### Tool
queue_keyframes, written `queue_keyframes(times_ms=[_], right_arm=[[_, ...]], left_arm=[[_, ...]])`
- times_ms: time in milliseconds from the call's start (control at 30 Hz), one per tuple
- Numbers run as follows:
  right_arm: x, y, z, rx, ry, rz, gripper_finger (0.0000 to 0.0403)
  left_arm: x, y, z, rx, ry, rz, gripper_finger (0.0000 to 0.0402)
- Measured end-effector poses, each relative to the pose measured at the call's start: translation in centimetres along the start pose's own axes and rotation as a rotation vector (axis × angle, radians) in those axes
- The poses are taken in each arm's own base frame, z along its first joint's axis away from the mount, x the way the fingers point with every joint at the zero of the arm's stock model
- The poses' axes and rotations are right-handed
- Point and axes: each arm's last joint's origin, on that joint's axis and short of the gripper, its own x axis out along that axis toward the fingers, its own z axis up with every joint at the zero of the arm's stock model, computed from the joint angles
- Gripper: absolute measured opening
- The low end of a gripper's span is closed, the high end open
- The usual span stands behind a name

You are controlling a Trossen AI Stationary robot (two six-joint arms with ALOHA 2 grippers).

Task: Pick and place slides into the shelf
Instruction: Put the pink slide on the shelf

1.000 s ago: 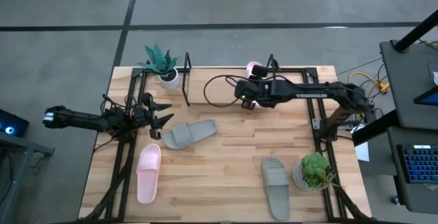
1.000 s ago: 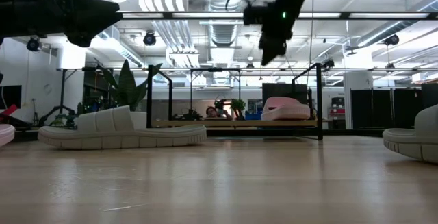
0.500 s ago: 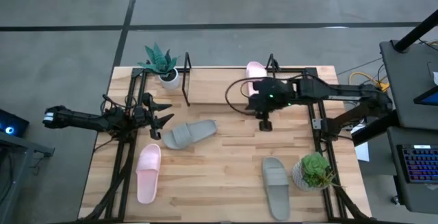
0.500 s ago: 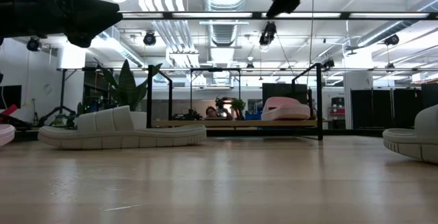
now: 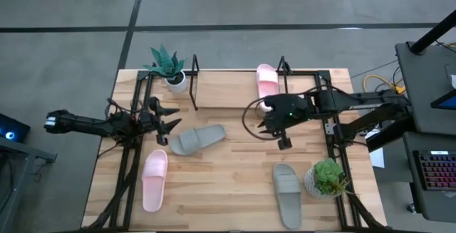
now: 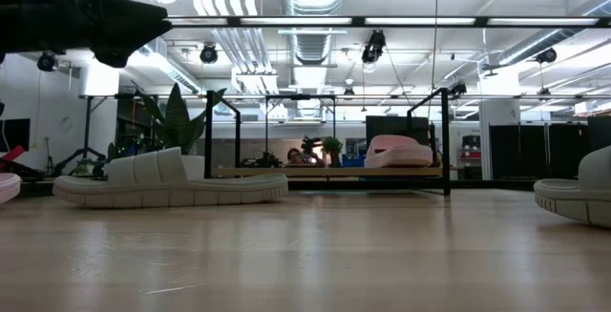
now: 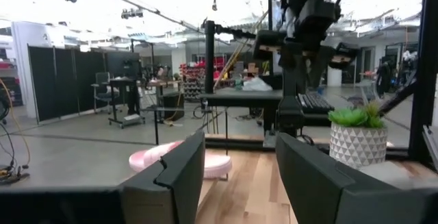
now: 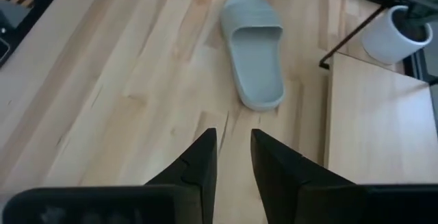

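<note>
A pale pink slide (image 5: 266, 81) (image 6: 399, 150) lies sole down on the right end of the shelf's board (image 5: 231, 92) (image 6: 325, 172). On the table lie a grey-green slide (image 5: 197, 139) (image 8: 254, 54), a second pink slide (image 5: 154, 179) and a second grey-green slide (image 5: 286, 194). My right gripper (image 5: 284, 143) (image 8: 233, 157) hangs above the table's middle, slanting down toward the grey-green slide, open by a narrow gap with nothing between its fingers. My left gripper (image 5: 167, 116) (image 7: 239, 176) waits open at the table's left, pointing level to the right.
A potted plant (image 5: 167, 65) stands at the shelf's left end, another (image 5: 328, 177) near the right front. Black arm-mount frames (image 5: 128, 169) (image 5: 331, 130) run along both sides. Bare wood lies between the slides in the table's middle.
My right gripper has drawn back from the shelf toward the table's near edge and risen, leaving the low view. It has swung to slant down toward the table's left. The pink slide stays on the shelf.
</note>
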Motion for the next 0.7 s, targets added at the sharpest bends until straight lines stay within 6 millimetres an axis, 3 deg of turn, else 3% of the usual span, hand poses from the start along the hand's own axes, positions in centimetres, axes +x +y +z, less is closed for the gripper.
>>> queue_keyframes(times_ms=[233,400,700], right_arm=[[0.6,0.1,-0.7,-0.069,0.035,-0.002,0.0080],[0.9,0.1,-1.1,-0.069,0.061,-0.038,0.0073],[1.2,0.1,-1.4,-0.067,0.073,-0.036,0.0070]], left_arm=[[0.2,-0.2,-0.5,-0.124,0.045,-0.018,0.0167],[0.4,-0.4,-0.3,-0.218,0.171,-0.050,0.0167],[-0.2,-0.4,1.6,-0.517,0.588,-0.077,0.0167]])
